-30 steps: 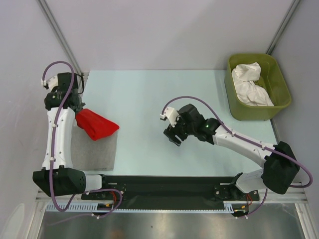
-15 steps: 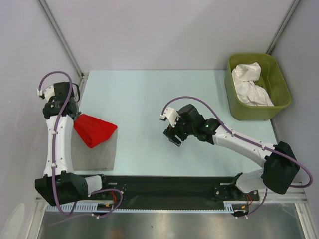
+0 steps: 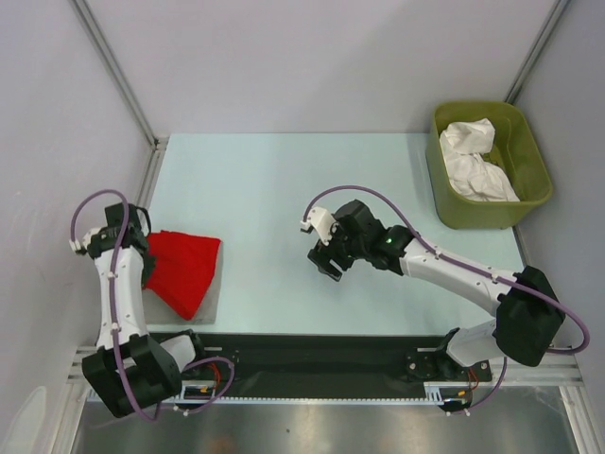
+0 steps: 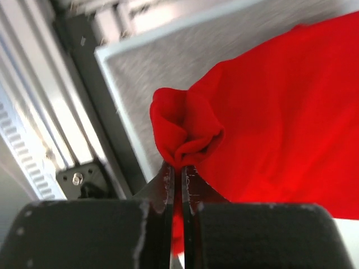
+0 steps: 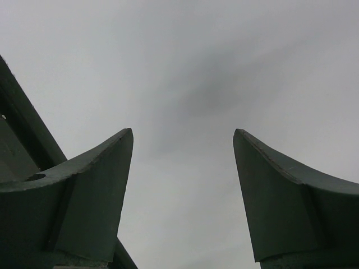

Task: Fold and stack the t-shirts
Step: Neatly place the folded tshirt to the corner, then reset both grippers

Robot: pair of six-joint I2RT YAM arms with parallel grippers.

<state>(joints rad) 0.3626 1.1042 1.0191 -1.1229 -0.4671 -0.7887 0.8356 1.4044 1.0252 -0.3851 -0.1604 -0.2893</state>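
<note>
A folded red t-shirt (image 3: pixel 184 268) lies over the grey pad (image 3: pixel 213 291) at the near left. My left gripper (image 3: pixel 144 260) is at the shirt's left edge, shut on a bunched fold of the red t-shirt (image 4: pixel 185 134), with the cloth pinched between its fingertips (image 4: pixel 168 182). White t-shirts (image 3: pixel 477 161) lie crumpled in the olive-green tub (image 3: pixel 544 184) at the far right. Over the middle of the table my right gripper (image 3: pixel 326 257) is open and holds nothing; in its wrist view its fingers (image 5: pixel 95 190) stand wide apart over bare surface.
The pad's pale edge (image 4: pixel 120 106) and the metal rail (image 4: pixel 39 134) of the table's near side show beyond the red cloth. A black base strip (image 3: pixel 312 355) runs along the near edge between the arm bases.
My left arm has swung toward the near edge, carrying the red t-shirt down onto the pad, where it now lies flatter. The right arm has stayed put.
</note>
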